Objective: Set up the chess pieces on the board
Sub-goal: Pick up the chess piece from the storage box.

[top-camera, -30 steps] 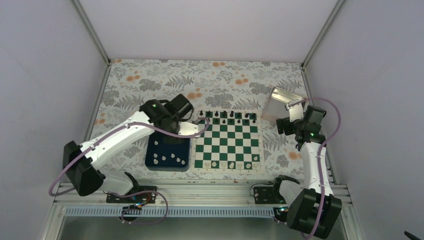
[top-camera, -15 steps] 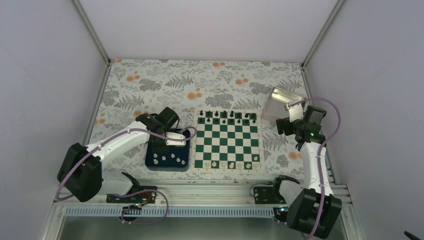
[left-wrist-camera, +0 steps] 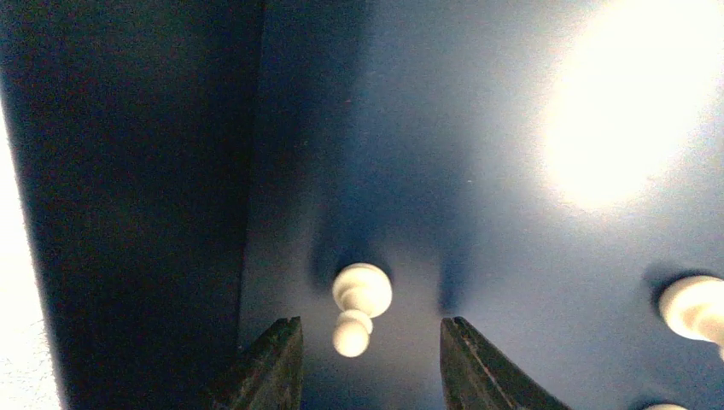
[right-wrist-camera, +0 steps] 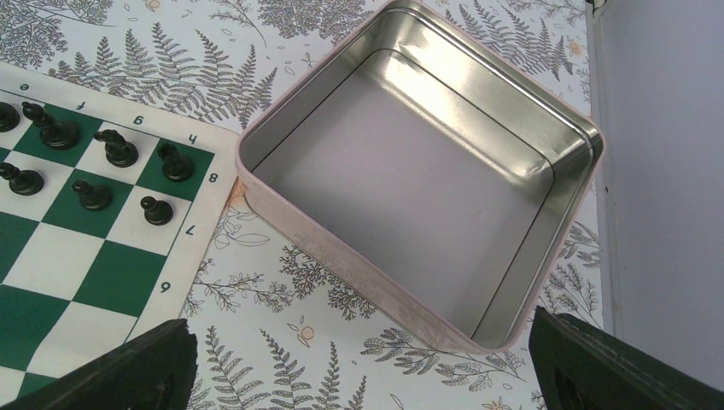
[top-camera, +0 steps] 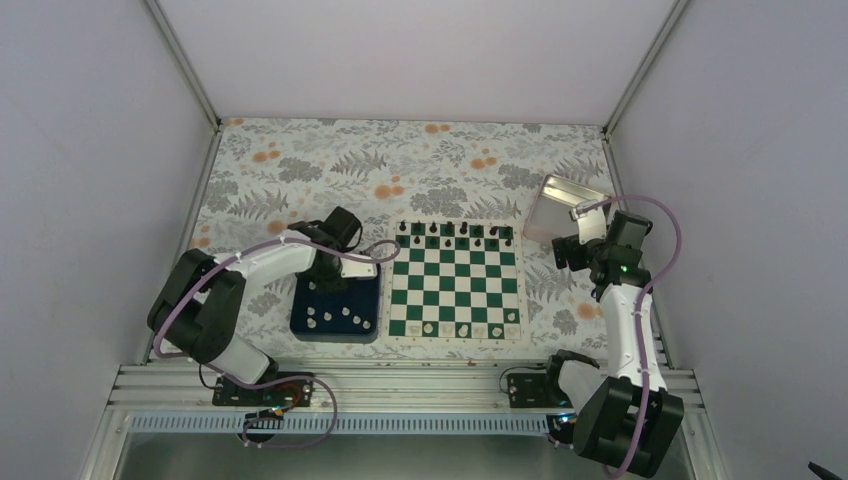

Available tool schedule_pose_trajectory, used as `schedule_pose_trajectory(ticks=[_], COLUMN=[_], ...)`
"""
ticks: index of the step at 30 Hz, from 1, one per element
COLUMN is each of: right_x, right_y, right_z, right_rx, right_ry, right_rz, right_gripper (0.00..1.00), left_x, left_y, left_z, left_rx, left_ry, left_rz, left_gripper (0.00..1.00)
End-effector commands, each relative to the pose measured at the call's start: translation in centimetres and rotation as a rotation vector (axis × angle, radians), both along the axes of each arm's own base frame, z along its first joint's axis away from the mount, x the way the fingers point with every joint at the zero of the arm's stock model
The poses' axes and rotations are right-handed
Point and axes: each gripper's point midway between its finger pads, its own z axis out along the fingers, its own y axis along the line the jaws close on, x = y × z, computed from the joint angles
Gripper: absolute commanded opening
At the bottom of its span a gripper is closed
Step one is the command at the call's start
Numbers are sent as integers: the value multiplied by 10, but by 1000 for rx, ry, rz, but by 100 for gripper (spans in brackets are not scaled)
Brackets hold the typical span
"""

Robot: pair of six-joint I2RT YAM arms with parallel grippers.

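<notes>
The green-and-white board (top-camera: 455, 283) lies at mid-table, with black pieces along its far edge and a few white chess pieces (top-camera: 447, 327) on its near row. Several more white pieces (top-camera: 345, 313) lie in the navy tray (top-camera: 303, 300) left of the board. My left gripper (top-camera: 330, 283) is down inside that tray. In the left wrist view it (left-wrist-camera: 367, 363) is open, and a white pawn (left-wrist-camera: 359, 305) stands between its fingertips (left-wrist-camera: 266, 367), touching neither. Another white piece (left-wrist-camera: 693, 307) sits to the right. My right gripper (right-wrist-camera: 363, 371) hangs wide open and empty beside the board's far right corner.
An open, empty metal tin (right-wrist-camera: 546, 128) rests on the fern-patterned cloth by the board's far right corner (right-wrist-camera: 201, 192), just ahead of my right gripper (top-camera: 566, 250). Black pieces (right-wrist-camera: 109, 147) fill that corner's squares. The tray's dark wall (left-wrist-camera: 128, 171) rises left of the pawn.
My left arm has drawn back from the board's far left corner and come down into the navy tray over a pawn. The right arm has not moved.
</notes>
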Motion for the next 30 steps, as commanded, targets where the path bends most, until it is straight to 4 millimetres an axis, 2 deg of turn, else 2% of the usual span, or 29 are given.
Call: schedule_pose_trajectory(ticks=[1,21,23,27,30], right_x=[2,2,2,2,2], right_y=[-1,-1,0,-1,0], right_z=[3,2,2,2,2], right_rx=[2,4,3,3,4], right_ry=[-10,-4,-5,-4,-3], right_rz=[10,11,13,13,15], right_gripper=[100,100,100,100,100], left_x=[15,27,24,19,16], left_y=[-6,-18,-19,-15,-12], left_z=[6,4,3,-2,-5], left_rx=[-31,-87,-89,-73,-62], left_ry=[-35,-15,0,24,40], left_rz=[-9,-15,-17,-16,-13], left_gripper=[41,40,36,22,17])
